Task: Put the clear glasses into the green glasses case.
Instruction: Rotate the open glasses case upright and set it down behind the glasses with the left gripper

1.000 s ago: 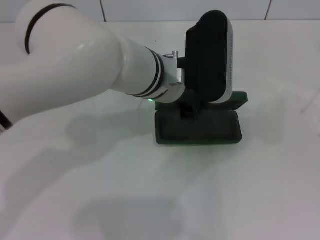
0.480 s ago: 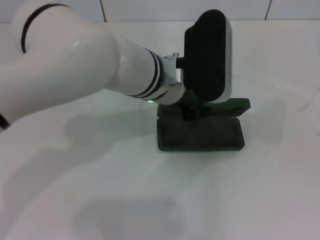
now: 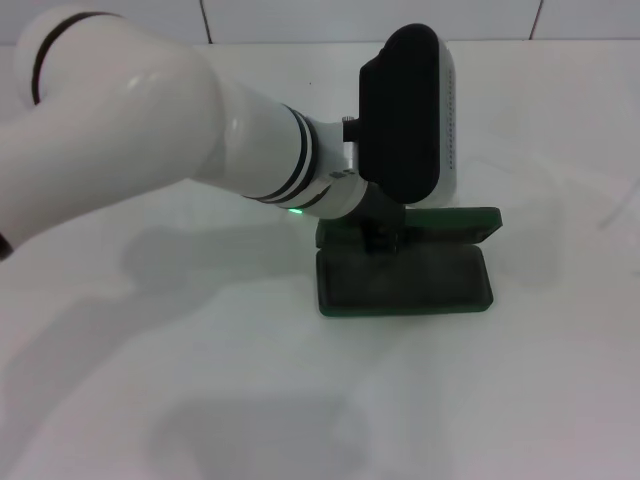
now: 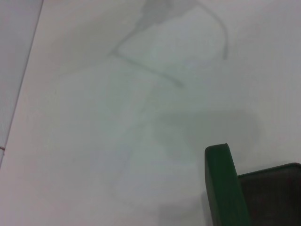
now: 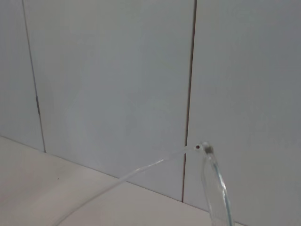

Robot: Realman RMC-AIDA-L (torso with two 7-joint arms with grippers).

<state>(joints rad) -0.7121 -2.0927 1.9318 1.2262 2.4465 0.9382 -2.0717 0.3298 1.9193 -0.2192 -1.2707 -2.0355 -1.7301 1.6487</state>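
The green glasses case [image 3: 404, 280] lies open on the white table, its dark lining facing up and its lid [image 3: 452, 222] lying back on the far side. My left gripper [image 3: 383, 232] reaches down onto the case's far edge near the hinge, its big black body covering that spot. A green edge of the case [image 4: 224, 188] and its dark lining [image 4: 275, 193] show in the left wrist view. The clear glasses [image 5: 207, 169] hang in the air close before the right wrist camera, one temple arm [image 5: 141, 169] curving away, so my right gripper holds them. It is outside the head view.
The white table [image 3: 200, 380] spreads around the case, with a tiled wall [image 3: 300, 20] at its far edge. My left arm [image 3: 150, 130] crosses the left half of the head view above the table. The right wrist view faces grey wall panels [image 5: 108, 80].
The case has slid a little toward me and to the right. Its lid has moved with it and shows more. The left gripper's body shifted slightly left.
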